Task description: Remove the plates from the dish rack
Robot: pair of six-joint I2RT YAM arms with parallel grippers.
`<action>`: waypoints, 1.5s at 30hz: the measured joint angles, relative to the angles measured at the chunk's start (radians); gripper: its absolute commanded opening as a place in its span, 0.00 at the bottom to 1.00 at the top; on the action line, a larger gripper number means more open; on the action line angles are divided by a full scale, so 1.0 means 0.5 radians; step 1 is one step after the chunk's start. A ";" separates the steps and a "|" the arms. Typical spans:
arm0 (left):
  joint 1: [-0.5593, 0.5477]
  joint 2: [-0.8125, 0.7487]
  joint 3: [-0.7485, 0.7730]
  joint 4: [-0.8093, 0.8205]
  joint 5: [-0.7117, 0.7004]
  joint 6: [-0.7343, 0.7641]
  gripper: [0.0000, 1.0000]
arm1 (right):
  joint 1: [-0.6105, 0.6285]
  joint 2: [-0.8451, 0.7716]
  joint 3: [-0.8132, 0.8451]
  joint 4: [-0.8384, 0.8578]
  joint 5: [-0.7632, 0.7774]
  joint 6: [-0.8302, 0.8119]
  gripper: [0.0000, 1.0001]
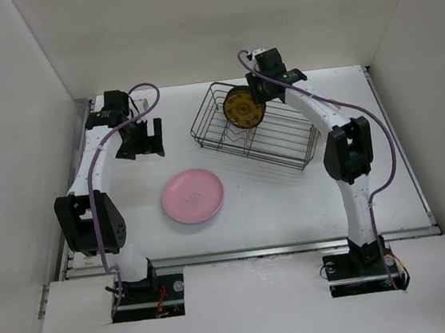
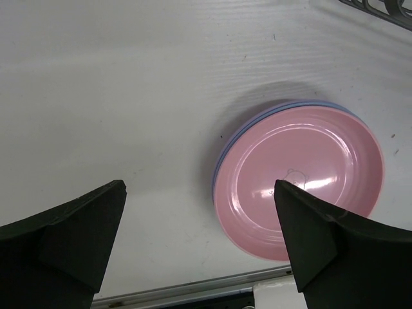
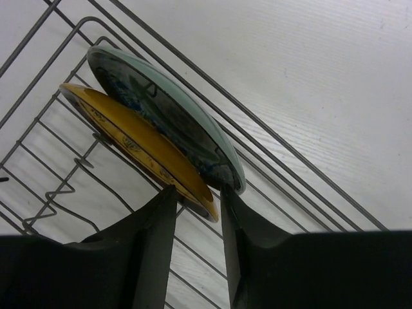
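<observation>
Plates occupy two spots, and we place both against the dark wire dish rack [image 1: 283, 137], a rectangular basket lying at an angle on the white surface [image 1: 308, 213].

Inside the rack, toward its left end, we see two small round plates [image 1: 242, 106] standing on edge among the zigzag dividers. One is teal-rimmed with a blue pattern and the other is yellow-amber, and from overhead the amber one faces us. Directly above that end of the rack hangs the right gripper [image 3: 198, 193], reaching down to the amber plate's upper edge. In the right wrist view its jaws take the amber plate's rim between them, one finger [image 3: 151, 248] on each side. We read them as still closing on the amber plate. We cannot tell whether the amber plate's lower edge rests on the rack's wires.

Well apart from the rack, off its near-left corner, a round pink plate [image 1: 193, 195] lies flat and face up on the surface. The left wrist view shows a blue-lavender rim [image 2: 219, 161] peeking out beneath its edge, so it tops a stack. We cannot tell how many lie under it.

Left of the rack, about level with its near-left corner, the left gripper [image 1: 143, 142] hovers over the surface. Its jaws are spread wide and hold nothing.
</observation>
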 measured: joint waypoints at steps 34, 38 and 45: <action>-0.024 -0.163 0.137 0.007 0.499 0.136 0.96 | 0.223 -0.665 -0.308 0.060 -0.332 0.091 0.00; -0.031 -0.174 0.137 0.014 0.513 0.118 0.95 | 0.348 -0.496 -0.452 0.028 -0.583 0.175 0.00; -0.037 -0.143 0.095 0.021 0.503 0.119 0.92 | 0.517 -0.419 -0.531 0.077 -0.948 0.303 0.00</action>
